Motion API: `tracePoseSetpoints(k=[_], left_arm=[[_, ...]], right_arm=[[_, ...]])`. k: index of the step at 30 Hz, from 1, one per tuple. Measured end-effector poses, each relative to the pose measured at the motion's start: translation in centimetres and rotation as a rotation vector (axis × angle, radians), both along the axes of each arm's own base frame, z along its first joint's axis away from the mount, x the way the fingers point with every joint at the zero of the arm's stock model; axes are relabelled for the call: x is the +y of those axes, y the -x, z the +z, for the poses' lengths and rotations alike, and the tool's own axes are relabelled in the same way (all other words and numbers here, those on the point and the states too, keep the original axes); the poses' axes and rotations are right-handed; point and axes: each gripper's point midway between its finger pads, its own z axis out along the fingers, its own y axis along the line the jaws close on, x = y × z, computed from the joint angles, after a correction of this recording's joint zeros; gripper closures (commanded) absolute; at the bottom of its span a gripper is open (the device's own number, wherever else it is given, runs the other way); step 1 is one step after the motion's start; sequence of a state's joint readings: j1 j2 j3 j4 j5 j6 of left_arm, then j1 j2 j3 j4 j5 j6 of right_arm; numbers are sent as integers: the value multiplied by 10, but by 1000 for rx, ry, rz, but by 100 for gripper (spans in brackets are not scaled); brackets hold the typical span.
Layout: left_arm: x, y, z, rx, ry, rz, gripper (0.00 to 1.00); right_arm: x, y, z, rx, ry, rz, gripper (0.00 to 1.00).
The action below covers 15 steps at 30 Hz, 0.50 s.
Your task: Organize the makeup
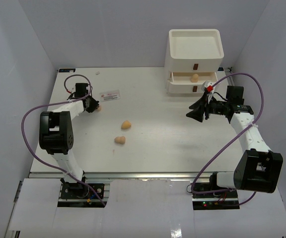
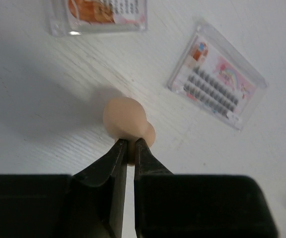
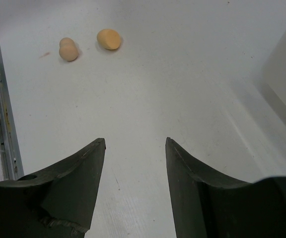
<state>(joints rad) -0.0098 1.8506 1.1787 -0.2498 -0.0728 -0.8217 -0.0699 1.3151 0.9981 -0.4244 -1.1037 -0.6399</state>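
My left gripper (image 2: 130, 145) was clamped on the narrow end of a tan egg-shaped makeup sponge (image 2: 125, 117), with the fingers pinched so close that only a sliver of it showed between them. The sponge's rounded end pointed away from me, low over the white table (image 2: 43, 99). Just beyond it lay two clear false-lash packets. One (image 2: 216, 89) was to the right, with rows of dark lashes and a pink printed card. The other (image 2: 98, 14) lay at the top edge of my wrist view, cut off by the frame.

From above, that gripper (image 1: 94, 105) sat at the far left of the table, near a lash packet (image 1: 110, 95).

My right gripper (image 3: 134, 144) hung with its jaws apart and nothing between them, over bare table just in front of the white drawer unit (image 1: 195, 54). Two more sponges lay loose near the table's middle, one (image 1: 126, 124) slightly farther from me than the other (image 1: 119, 140). They were close together but apart. A fourth sponge (image 1: 195, 77) rested in the unit's open drawer. The white part of my right gripper's mount with a red spot was just beside the unit's front.
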Motion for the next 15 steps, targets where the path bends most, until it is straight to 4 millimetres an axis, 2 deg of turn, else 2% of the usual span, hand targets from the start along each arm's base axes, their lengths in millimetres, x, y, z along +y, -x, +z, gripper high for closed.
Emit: tracePoseSetpoints(k=[4, 8, 11, 15], left_arm=[[-26, 8, 18, -53, 94, -124, 100], [-65, 12, 57, -189, 196, -297, 100], [-104, 11, 95, -318, 260, -460, 100], [-172, 17, 139, -442, 334, -706, 100]], right_arm=[[-4, -1, 0, 0, 0, -11, 42], [-7, -3, 0, 0, 0, -23, 42], [-11, -4, 0, 0, -1, -34, 42], [-16, -6, 1, -1, -2, -50, 42]])
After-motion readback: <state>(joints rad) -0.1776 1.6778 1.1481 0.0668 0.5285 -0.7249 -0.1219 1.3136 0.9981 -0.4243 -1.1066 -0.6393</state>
